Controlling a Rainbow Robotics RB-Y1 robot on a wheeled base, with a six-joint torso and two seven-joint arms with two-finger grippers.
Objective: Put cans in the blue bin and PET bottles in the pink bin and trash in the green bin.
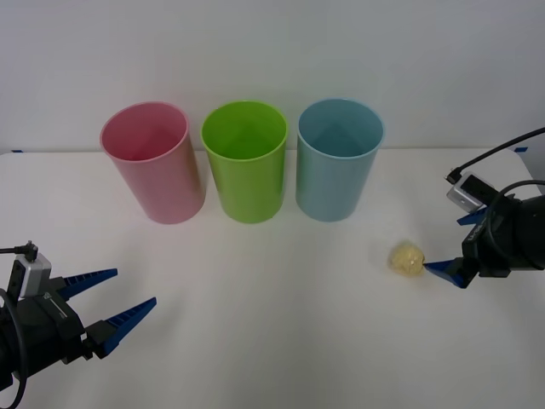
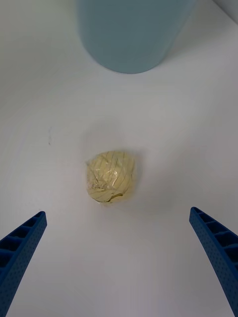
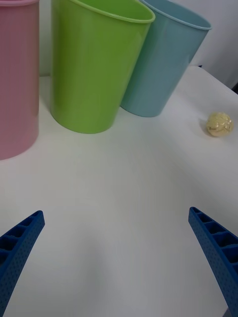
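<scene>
your right gripper (image 1: pixel 456 247) wide open, empty, just beside trash (image 1: pixel 406 258) on table (image 1: pixel 281 324); left gripper (image 1: pixel 123 302) open, empty, well apart.

Pretty bright, even light all round, looks like soft overhead lighting. The white table (image 1: pixel 272 341) barely shows any shadows, just faint soft ones at the bases of the bins and under the trash (image 2: pixel 111 176). Mild sheen on the green bin (image 3: pixel 94 69). The blue bin (image 2: pixel 131 34) looks a bit soft up close.
</scene>
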